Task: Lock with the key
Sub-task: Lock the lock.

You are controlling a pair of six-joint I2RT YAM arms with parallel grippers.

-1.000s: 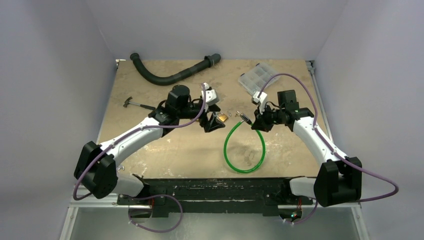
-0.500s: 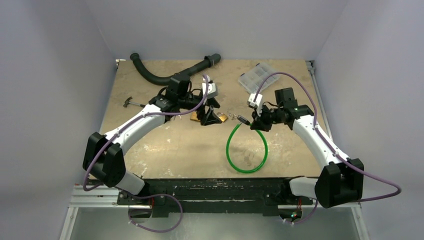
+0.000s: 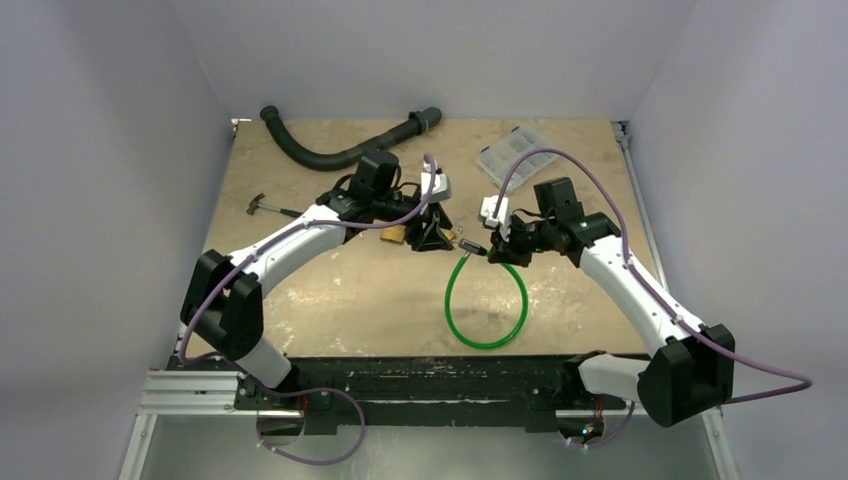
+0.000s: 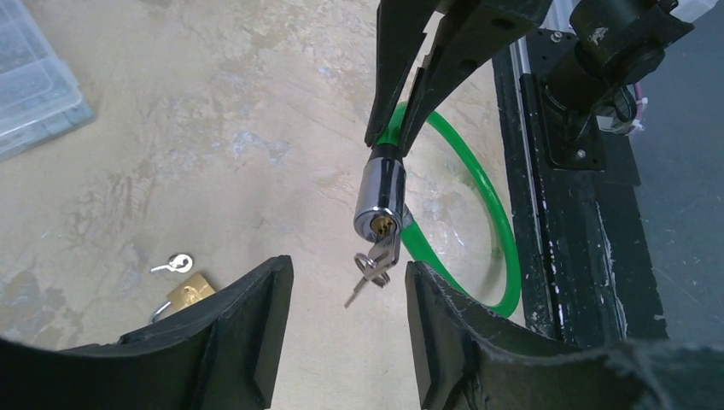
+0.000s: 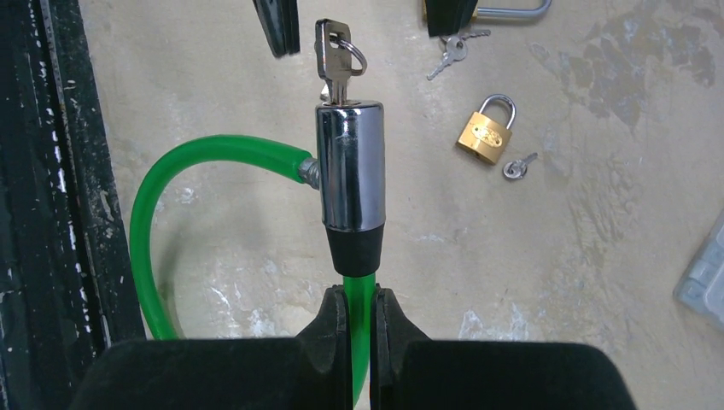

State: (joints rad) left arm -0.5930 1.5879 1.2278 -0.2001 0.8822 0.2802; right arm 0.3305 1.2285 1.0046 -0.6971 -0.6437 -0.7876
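The lock barrel (image 5: 348, 166) is held clear of the worktop (image 4: 171, 128), between the two arms. The right jaws are closed on the green cable (image 5: 171, 171) just under the barrel's black collar. The key (image 5: 335, 53) sits in the keyhole with a loose ring on its head. The left jaws stand open to either side of the key, touching nothing. The key is probably light, thin, hard and slick, so its flat head is the place to pinch, across the faces and clear of the dangling ring. The cable looks springy, and the barrel may twist in the right jaws when the key is turned. The key's blade is hidden inside the barrel. How many keys hang on the ring is hard to tell, and so is whether the side pin is fully seated. A brass padlock (image 5: 485, 137) lies well apart.
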